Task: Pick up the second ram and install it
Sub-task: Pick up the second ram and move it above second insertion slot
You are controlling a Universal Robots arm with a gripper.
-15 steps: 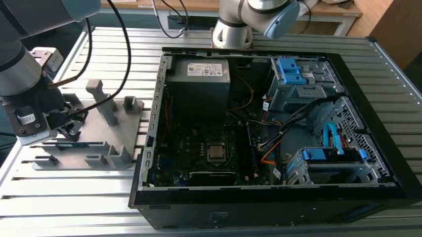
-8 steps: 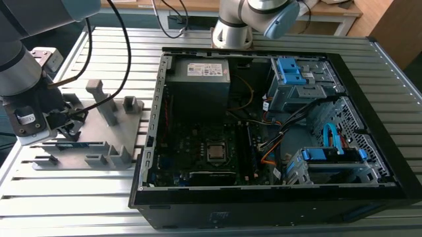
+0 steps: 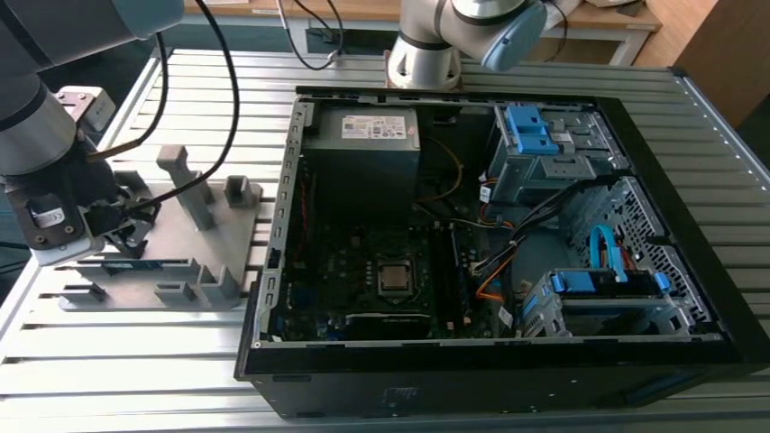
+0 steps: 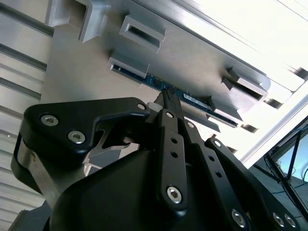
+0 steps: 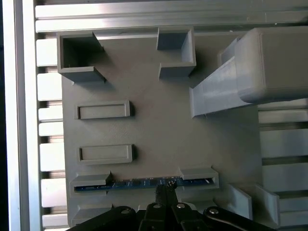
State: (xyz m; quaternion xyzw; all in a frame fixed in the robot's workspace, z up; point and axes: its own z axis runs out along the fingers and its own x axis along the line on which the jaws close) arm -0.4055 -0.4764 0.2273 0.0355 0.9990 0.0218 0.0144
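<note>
Your gripper (image 5: 166,188) is pinched tight on the middle of the second ram (image 5: 130,183), which is standing on edge in the slots along one edge of the grey holder (image 5: 159,130). That holder sits just beside the open PC case (image 3: 673,162)

Exterior view: set high, angled down over the slatted table (image 3: 121,361). Open computer case (image 3: 481,361) mid-frame, grey holder (image 3: 223,244) at the exterior view's left.
First wrist view: near, square-on to the holder's plate (image 5: 159,125).
Second wrist view: nearer, oblique, sighting along the gripper (image 4: 167,96).
Both wrist views share the slotted second ram (image 5: 144,183) (image 4: 192,100). All three share the holder.
</note>
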